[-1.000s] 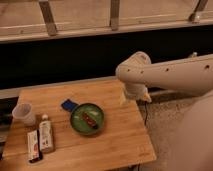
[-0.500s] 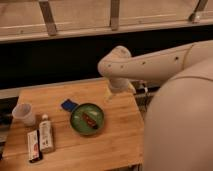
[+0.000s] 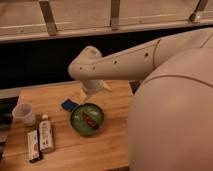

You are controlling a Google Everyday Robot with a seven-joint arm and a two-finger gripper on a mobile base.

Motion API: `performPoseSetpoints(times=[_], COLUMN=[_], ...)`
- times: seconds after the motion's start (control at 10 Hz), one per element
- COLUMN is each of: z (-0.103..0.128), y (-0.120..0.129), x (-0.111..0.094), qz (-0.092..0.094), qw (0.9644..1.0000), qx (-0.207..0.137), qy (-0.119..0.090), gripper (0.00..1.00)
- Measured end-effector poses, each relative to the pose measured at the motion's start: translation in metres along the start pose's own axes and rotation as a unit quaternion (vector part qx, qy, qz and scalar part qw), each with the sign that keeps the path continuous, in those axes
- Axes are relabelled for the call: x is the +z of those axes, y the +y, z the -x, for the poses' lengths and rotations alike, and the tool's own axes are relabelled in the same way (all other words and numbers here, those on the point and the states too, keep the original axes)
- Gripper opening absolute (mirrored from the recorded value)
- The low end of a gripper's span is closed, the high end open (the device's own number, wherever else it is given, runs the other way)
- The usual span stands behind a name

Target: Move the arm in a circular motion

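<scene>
The arm [image 3: 125, 60] is thick, cream-white and tubular, with small dark screw holes. It reaches from the right edge leftward over the back of the wooden table [image 3: 60, 160]. Its rounded joint [image 3: 86, 64] hangs above the table's far middle. A huge rounded arm segment [image 3: 172, 120] fills the lower right and hides the table's right side. The gripper [image 3: 94, 89] seems to be the pale part hanging just below the joint, above and behind the green bowl [image 3: 79, 125].
The green bowl holds a red-brown item [image 3: 90, 118]. A blue object [image 3: 69, 105] lies behind the bowl. A clear cup [image 3: 24, 113], a white bottle [image 3: 46, 132] and a red-and-white packet [image 3: 33, 146] stand at the left. A railed ledge [image 3: 75, 30] runs along the back.
The arm has swung leftward and nearer the camera. Its joint moved from the table's right edge to above its middle, and the big segment now covers the lower right.
</scene>
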Motion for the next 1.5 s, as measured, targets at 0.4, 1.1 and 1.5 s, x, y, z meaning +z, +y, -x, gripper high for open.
performPoseSetpoints(times=[0.4,1.1,1.5], z=[-0.033,-0.152,-0.149], y=[0.037,-0.073,-0.177], x=[-0.008,-0.002,0.015], qz=[-0.003,-0.061,-0.076], qw=[0.9997,0.9865,0.9777], qx=[0.013,0.13,0.175], qy=[0.02,0.079,0.089], gripper=[0.8,0.8,0.8])
